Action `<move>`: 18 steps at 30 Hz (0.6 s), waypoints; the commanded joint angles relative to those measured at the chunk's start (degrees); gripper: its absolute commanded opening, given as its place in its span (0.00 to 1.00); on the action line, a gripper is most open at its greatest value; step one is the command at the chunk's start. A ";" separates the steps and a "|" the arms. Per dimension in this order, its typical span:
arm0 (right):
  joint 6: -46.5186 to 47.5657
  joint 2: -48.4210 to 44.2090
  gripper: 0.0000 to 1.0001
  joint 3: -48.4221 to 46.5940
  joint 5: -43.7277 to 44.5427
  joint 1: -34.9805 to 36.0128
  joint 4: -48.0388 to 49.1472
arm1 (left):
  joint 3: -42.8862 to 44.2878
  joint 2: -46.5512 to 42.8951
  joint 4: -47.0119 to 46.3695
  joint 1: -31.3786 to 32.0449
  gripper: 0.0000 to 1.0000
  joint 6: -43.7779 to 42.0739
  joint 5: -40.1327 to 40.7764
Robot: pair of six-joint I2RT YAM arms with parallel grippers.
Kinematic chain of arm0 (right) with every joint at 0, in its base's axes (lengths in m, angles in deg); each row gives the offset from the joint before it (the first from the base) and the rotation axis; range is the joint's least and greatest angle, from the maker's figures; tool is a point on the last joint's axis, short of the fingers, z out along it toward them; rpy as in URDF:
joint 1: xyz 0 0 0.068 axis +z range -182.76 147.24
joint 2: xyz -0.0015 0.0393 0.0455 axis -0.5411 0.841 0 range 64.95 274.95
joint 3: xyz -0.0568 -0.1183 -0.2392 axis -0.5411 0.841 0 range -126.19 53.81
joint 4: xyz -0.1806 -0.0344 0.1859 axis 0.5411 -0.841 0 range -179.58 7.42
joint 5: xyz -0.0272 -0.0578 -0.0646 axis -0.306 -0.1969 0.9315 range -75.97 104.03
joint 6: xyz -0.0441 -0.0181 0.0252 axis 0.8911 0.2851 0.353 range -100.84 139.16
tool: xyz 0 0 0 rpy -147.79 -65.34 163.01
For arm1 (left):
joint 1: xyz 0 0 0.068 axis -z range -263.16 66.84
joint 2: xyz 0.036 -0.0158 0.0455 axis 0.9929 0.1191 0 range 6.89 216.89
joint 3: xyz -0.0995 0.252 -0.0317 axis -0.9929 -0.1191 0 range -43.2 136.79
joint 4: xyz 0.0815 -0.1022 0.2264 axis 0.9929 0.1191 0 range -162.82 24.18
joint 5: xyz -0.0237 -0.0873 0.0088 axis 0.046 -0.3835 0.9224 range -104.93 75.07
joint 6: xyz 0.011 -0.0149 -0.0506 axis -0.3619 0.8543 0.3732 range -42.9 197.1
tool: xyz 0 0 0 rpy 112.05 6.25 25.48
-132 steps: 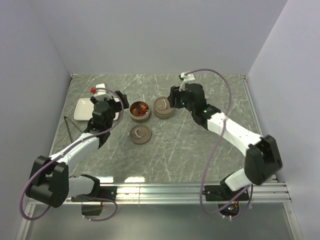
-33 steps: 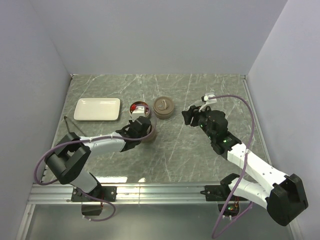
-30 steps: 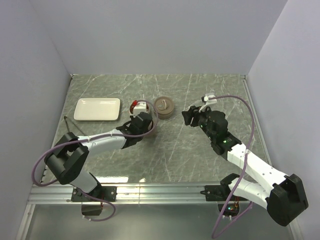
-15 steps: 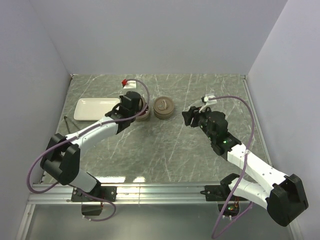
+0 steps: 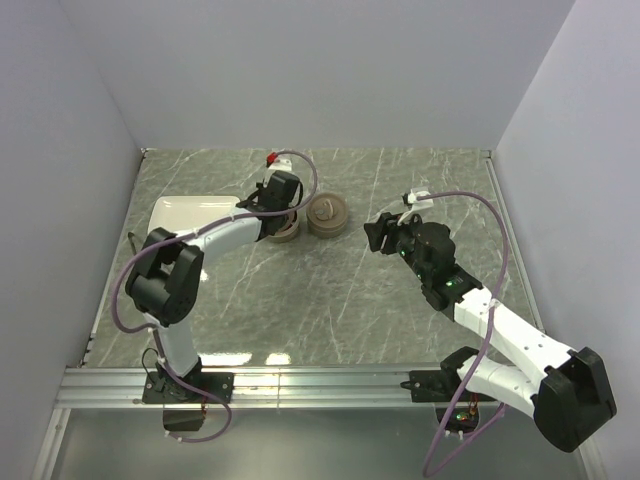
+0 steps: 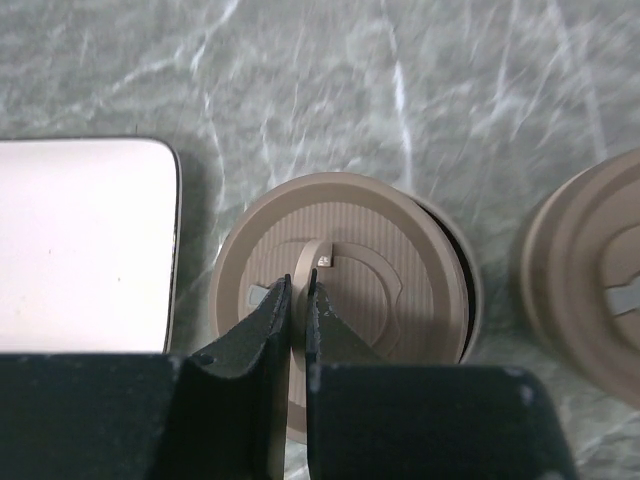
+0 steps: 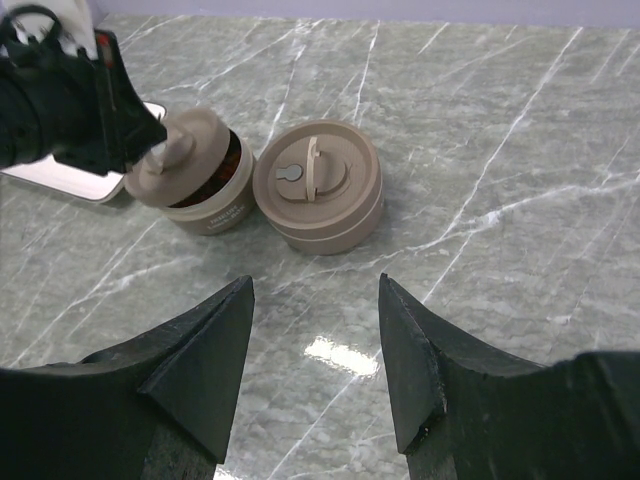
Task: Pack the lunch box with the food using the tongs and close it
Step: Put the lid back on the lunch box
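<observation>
At the far middle of the worktop (image 5: 330, 300), the left arm has carried the round tan lid (image 6: 390, 290) up from its spot nearer the arms. That was where it lay a few seconds ago, and it now hangs over the open lunch-box tin (image 7: 215, 218). The white rectangular plate (image 6: 80, 240) just beside the tin is bare. The red-brown food (image 7: 228, 168) sits inside the tin, so packing looks finished and closing is the step in hand.

It is not yet closed. From the right wrist view the lid rides above the rim and is pushed toward the plate side, leaving the food showing. From the left wrist view a dark crescent of gap remains along one edge. The lid likely needs centring before it is lowered.

The left end effector (image 6: 298, 295) is pressed together, pinching the lid's thin upright tab (image 6: 318, 262). The right end effector (image 7: 315, 285) is spread, holds nothing and hovers well back. It faces both this tin and the second tin (image 7: 320, 195) beside it, whose lid is already on.
</observation>
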 commanded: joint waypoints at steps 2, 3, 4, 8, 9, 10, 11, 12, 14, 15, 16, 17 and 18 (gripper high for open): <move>-0.01 0.31 0.60 0.23 0.40 -0.29 2.68 | 2.26 -0.30 1.26 -0.08 0.00 -1.09 1.57; -0.01 0.40 0.60 0.23 0.40 -0.38 2.68 | 2.18 -0.21 1.17 -0.08 0.00 -1.09 1.31; -0.01 0.40 0.60 0.23 0.40 -0.29 2.68 | 2.17 -0.12 1.26 -0.08 0.00 -1.09 1.13; -0.01 0.23 0.60 0.31 0.40 -0.38 2.68 | 2.26 0.84 0.91 -0.17 0.00 -1.36 0.43; -0.01 0.23 0.60 0.31 0.40 -0.29 2.68 | 2.52 1.02 0.73 -0.09 0.00 -1.36 0.25; -0.01 0.31 0.60 0.23 0.40 -0.29 2.68 | 2.70 1.28 0.73 -0.08 0.00 -1.36 -0.36; -0.01 0.31 0.60 0.14 0.40 -0.29 2.59 | 3.22 1.81 0.82 -0.08 0.00 -1.44 -0.54; -0.01 0.40 0.60 0.23 0.40 -0.29 2.59 | 3.49 2.07 0.99 -0.08 0.00 -1.44 -0.80; -0.01 0.49 0.60 0.14 0.40 -0.29 2.51 | 3.84 2.77 1.17 0.00 0.00 -1.44 -1.33; -0.01 0.49 0.60 0.14 0.40 -0.29 2.51 | 4.28 2.95 1.26 0.09 0.00 -1.44 -1.42; -0.01 0.58 0.60 0.14 0.40 -0.29 2.42 | 4.46 3.13 1.35 0.18 0.00 -1.53 -1.51; 0.08 0.58 0.60 0.14 0.40 -0.29 2.50 | 4.55 3.39 1.52 0.44 0.00 -1.53 -1.51; -0.01 0.58 0.60 0.05 0.40 -0.29 2.51 | 4.81 3.57 1.61 0.62 0.00 -1.71 -1.42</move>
